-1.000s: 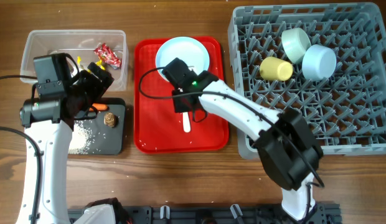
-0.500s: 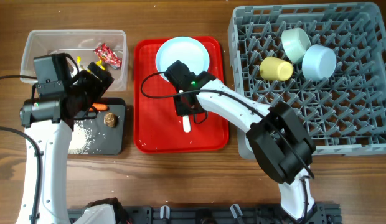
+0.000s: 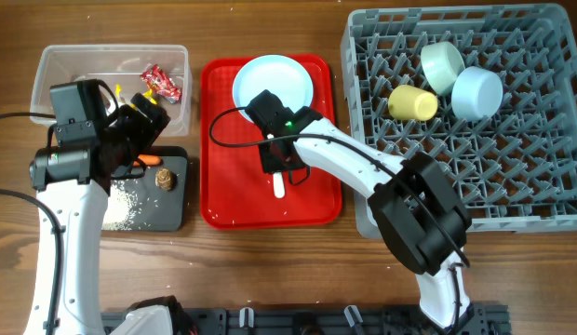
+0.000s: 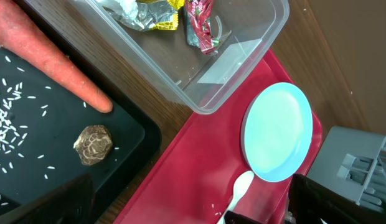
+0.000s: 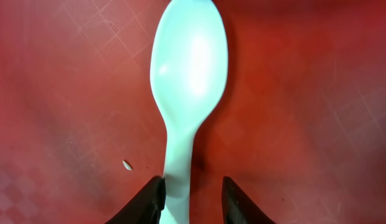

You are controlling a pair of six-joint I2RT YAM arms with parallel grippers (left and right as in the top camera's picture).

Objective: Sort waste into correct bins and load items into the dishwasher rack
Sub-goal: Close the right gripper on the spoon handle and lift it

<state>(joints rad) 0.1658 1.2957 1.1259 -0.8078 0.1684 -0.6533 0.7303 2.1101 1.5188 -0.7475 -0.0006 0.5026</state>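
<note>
The right gripper (image 5: 192, 186) is set low over the white plastic spoon (image 5: 188, 62), which lies flat on the flat red serving tray (image 3: 223, 140) just below the round light-blue plate (image 3: 273, 82); picking up the spoon for the large grey lattice dishwasher rack (image 3: 512, 177) appears to be the step in hand. Its fingers stand narrowly apart astride the handle, one touching, the other just clear, so the next move calls for closing and lifting. The left gripper (image 3: 140, 121) hangs wide open, holding nothing.
</note>
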